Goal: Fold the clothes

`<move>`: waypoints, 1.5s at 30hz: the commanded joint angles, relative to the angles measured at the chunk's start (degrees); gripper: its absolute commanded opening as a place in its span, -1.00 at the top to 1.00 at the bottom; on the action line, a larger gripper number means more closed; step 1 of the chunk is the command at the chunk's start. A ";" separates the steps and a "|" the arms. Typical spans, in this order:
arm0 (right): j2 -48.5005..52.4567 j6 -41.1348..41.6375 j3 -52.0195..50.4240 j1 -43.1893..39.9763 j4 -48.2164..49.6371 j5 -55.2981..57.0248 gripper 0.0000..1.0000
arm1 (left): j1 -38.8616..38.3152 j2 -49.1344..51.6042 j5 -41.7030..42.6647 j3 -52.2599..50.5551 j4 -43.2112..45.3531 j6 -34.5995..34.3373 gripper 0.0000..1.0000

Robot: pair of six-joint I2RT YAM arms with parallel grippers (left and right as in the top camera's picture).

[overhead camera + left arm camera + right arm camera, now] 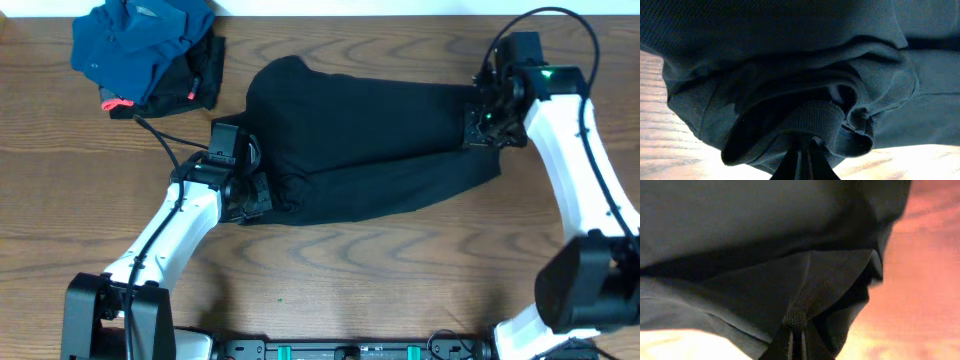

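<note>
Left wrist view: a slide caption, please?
Left gripper pinching a bunched fold of the black garment above the table.

Large black thin cloth garment [370,150]: matt, soft, creased. Right at the left claw [802,157] its weave reads as fine parallel ribs; a fine pinpoint mesh just above the right claw [796,339]. Both claws dark, matt. Brown wooden table [400,290] beneath the claws: bold grain, smooth, light sheen. White arm shells [170,225]: smooth, glossy plastic. Crumpled dark blue cloth garment [140,40], well apart from either claw: matt.
</note>
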 commanded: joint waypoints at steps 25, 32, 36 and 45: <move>-4.81 17.97 -2.21 8.79 -26.10 14.51 0.97 | -0.09 -6.67 -3.98 0.02 -8.50 3.21 0.88; -11.23 22.21 -2.23 15.80 -26.80 14.21 0.97 | -0.15 -14.43 -3.98 0.02 -10.78 3.21 0.88; -13.92 24.37 -2.40 17.90 -28.65 13.55 0.97 | -0.15 -16.70 -3.96 0.02 -13.00 3.04 0.88; -17.31 31.98 -12.48 20.52 -26.84 13.40 0.97 | -1.88 -16.68 -3.52 0.00 -18.97 2.99 0.88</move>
